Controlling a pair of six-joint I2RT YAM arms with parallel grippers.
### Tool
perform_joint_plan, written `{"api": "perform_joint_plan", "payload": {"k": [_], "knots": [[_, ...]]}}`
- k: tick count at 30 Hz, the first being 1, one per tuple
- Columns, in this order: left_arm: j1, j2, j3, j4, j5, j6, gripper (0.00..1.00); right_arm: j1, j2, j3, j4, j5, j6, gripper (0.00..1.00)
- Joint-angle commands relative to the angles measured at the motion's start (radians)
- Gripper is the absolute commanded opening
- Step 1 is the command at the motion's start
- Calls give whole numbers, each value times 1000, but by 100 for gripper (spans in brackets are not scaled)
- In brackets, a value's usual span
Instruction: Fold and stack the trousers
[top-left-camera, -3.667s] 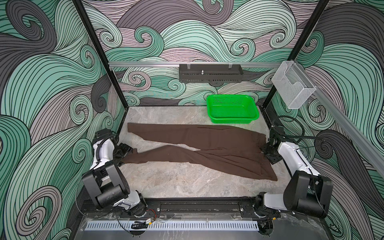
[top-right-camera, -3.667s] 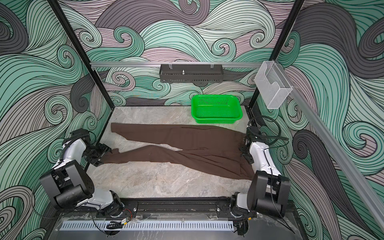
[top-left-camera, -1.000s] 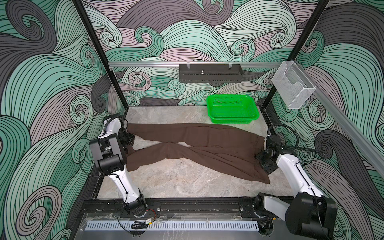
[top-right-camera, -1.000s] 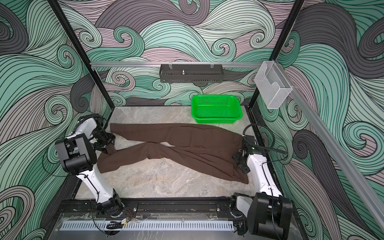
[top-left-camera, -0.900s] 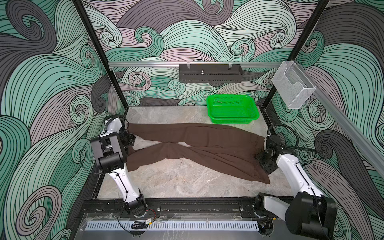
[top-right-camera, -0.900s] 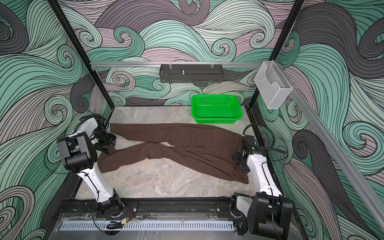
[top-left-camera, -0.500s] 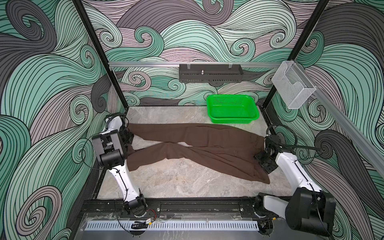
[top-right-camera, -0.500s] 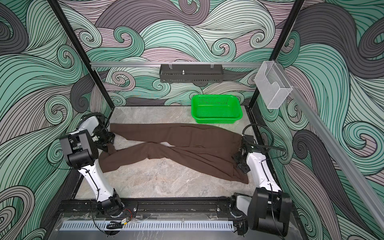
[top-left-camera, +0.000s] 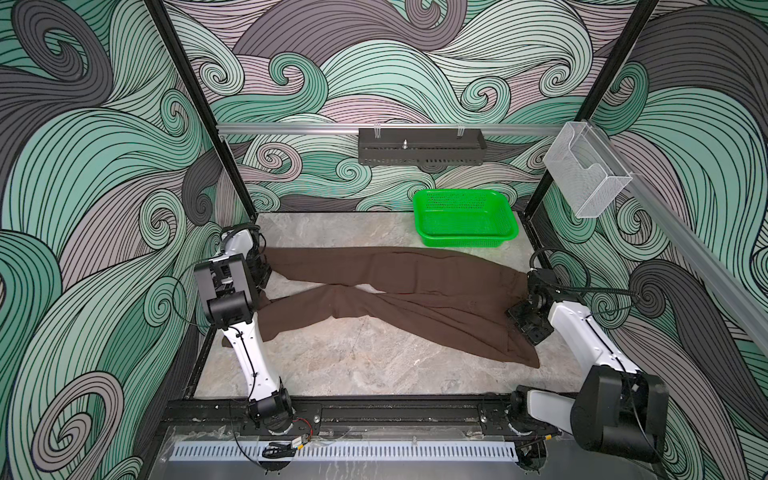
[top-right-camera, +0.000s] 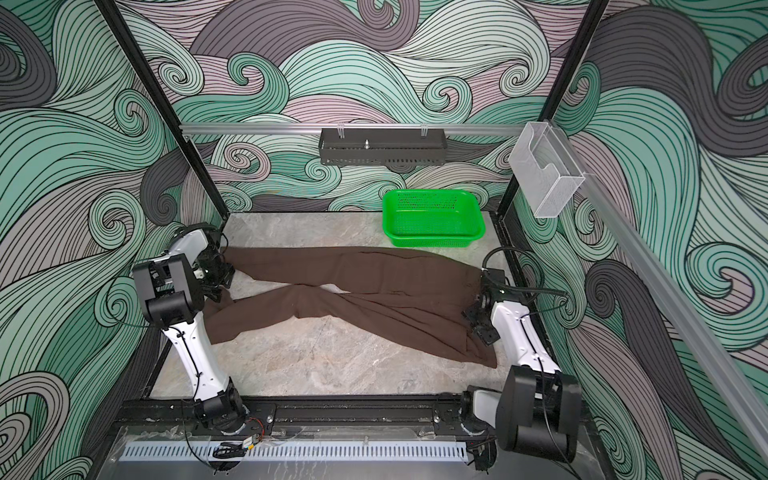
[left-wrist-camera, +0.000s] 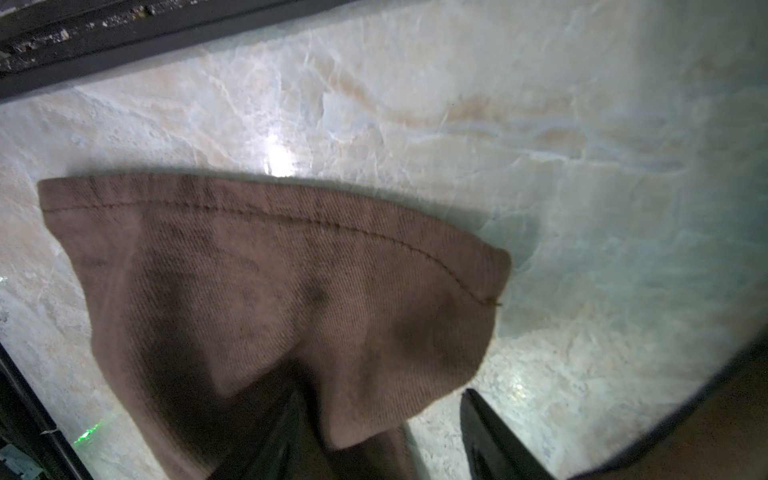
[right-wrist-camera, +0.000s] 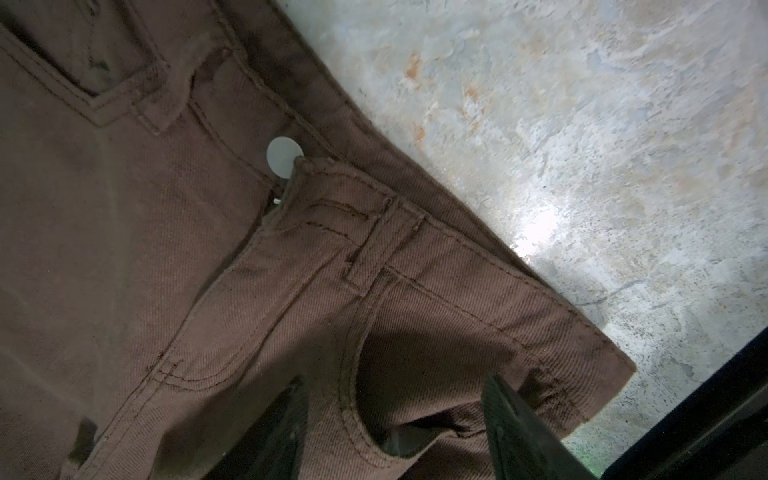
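Trousers (top-left-camera: 415, 286) lie flat across bench (top-left-camera: 374, 374), legs toward left, waist toward right. Left fingers (left-wrist-camera: 494, 444) spread apart over leg hem. Right fingers (right-wrist-camera: 519, 428) spread apart over waist pocket.

Matt brown cloth trousers (top-left-camera: 415, 291) on a glossy, marbled table (top-left-camera: 353, 365).
Up close, the twill looks finely ribbed, the stitching stands raised, and there's one smooth pale button (right-wrist-camera: 284, 157); beyond the trousers, the basket (top-left-camera: 465, 239) is shiny perforated plastic.

- Hemmed leg end of trousers (left-wrist-camera: 270, 291) lies on marble counter (left-wrist-camera: 540, 124); stitch line visible.
- Jaws of left gripper (left-wrist-camera: 382, 397) apart: one over fabric, other over bare counter.
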Motion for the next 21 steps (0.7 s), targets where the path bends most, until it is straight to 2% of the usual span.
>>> {"api": "perform_joint_plan", "payload": {"k": [1,5,9,14,19,21], "knots": [[-16,16,6,-16,-16,-58,67,10,17,23,1,7,3,67],[-39,25,-2,-14,-39,-86,68,16,32,34,0,7,6,67],[-46,18,-16,-20,-60,-95,62,23,30,36,-1,13,10,67],[-49,-13,-73,-3,-72,-101,49,29,31,43,-1,11,22,67],[-47,-24,-88,7,-80,-88,22,32,30,54,-4,12,27,67],[-44,-28,-86,10,-71,-84,15,34,30,55,-3,13,29,67]]}}
